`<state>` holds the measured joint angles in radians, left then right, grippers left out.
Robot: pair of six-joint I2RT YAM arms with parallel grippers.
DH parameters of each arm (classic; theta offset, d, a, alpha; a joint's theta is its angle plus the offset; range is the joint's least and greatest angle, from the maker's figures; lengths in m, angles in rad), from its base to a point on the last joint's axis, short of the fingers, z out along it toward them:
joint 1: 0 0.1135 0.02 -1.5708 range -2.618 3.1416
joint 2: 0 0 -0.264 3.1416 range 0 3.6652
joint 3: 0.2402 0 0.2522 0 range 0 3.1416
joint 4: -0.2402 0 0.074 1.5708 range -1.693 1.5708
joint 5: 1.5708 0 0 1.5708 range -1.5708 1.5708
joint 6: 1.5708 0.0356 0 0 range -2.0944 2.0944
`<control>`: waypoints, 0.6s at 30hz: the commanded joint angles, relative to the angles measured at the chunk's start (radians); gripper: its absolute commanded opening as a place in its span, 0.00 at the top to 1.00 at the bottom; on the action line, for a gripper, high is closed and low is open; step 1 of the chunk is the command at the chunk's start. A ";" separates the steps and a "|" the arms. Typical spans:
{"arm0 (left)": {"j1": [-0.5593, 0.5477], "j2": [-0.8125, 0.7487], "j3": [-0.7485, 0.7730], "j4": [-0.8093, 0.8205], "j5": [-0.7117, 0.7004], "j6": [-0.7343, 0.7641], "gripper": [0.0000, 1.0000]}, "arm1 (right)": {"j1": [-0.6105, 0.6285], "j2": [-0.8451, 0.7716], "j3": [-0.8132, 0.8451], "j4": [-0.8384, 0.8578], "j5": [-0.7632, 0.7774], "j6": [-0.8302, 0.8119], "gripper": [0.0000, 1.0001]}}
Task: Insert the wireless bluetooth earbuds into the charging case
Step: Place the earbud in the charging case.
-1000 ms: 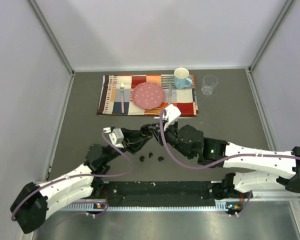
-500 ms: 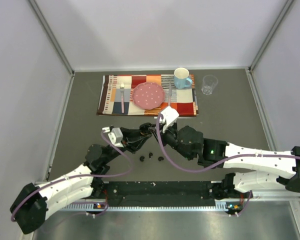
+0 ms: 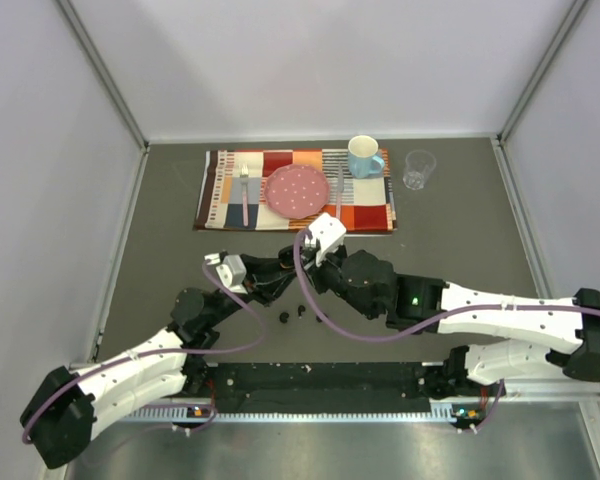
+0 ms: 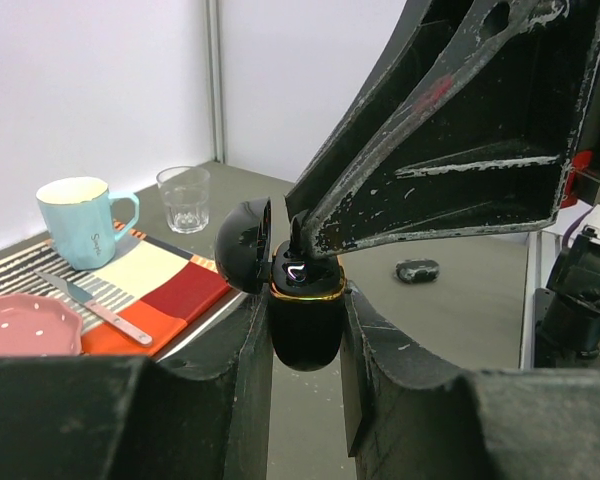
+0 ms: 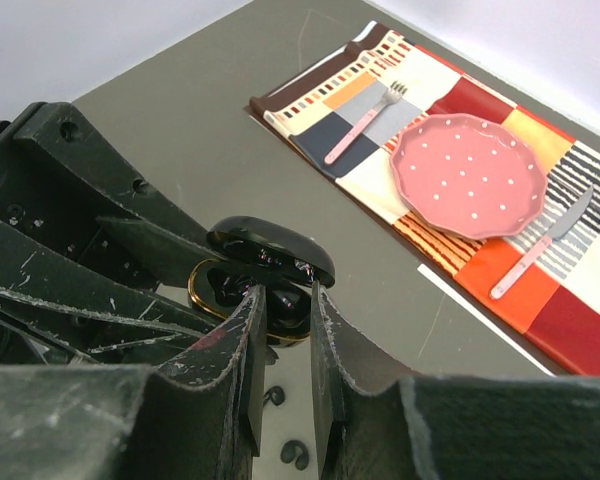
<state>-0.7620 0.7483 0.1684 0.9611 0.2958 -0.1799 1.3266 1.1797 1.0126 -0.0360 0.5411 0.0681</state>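
Observation:
My left gripper is shut on the black gold-rimmed charging case and holds it upright above the table, lid open. My right gripper is at the case's opening, jaws nearly together on a small black earbud whose stem stands at the rim. Three more earbuds lie on the table below; they also show in the top view. In the top view both grippers meet at the middle, and the case is mostly hidden.
A second black case lies shut on the table. A striped placemat at the back holds a pink plate, a fork, a knife and a blue mug. A clear glass stands to its right.
My right gripper has stayed at the open case. One loose earbud on the table is now partly hidden under the right arm's cable. The left arm has held still.

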 commanded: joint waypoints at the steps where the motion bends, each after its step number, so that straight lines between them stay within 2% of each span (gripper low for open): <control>1: -0.002 -0.015 0.043 0.065 0.002 0.017 1.00 | 0.026 0.009 0.052 -0.024 -0.049 0.074 0.78; 3: -0.002 -0.015 0.045 0.064 0.003 0.020 1.00 | 0.026 0.005 0.066 -0.038 -0.053 0.100 0.71; 5: -0.003 -0.013 0.043 0.059 0.002 0.022 1.00 | 0.026 -0.003 0.075 -0.044 -0.052 0.117 0.50; 9: -0.002 -0.013 0.042 0.054 0.003 0.020 1.00 | 0.026 -0.035 0.090 -0.041 -0.036 0.157 0.36; 10: -0.002 -0.015 0.043 0.050 0.003 0.020 1.00 | 0.026 -0.044 0.093 -0.041 -0.029 0.160 0.29; 16: -0.002 -0.029 0.034 0.034 -0.003 0.020 1.00 | 0.011 -0.150 0.112 -0.031 0.060 0.167 0.14; 18: -0.002 -0.035 0.034 0.028 -0.006 0.022 1.00 | -0.026 -0.199 0.103 -0.031 0.048 0.202 0.12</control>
<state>-0.7620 0.7361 0.1688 0.9569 0.2974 -0.1688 1.3331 1.0935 1.0546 -0.1005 0.5446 0.2173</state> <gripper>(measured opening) 0.320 0.863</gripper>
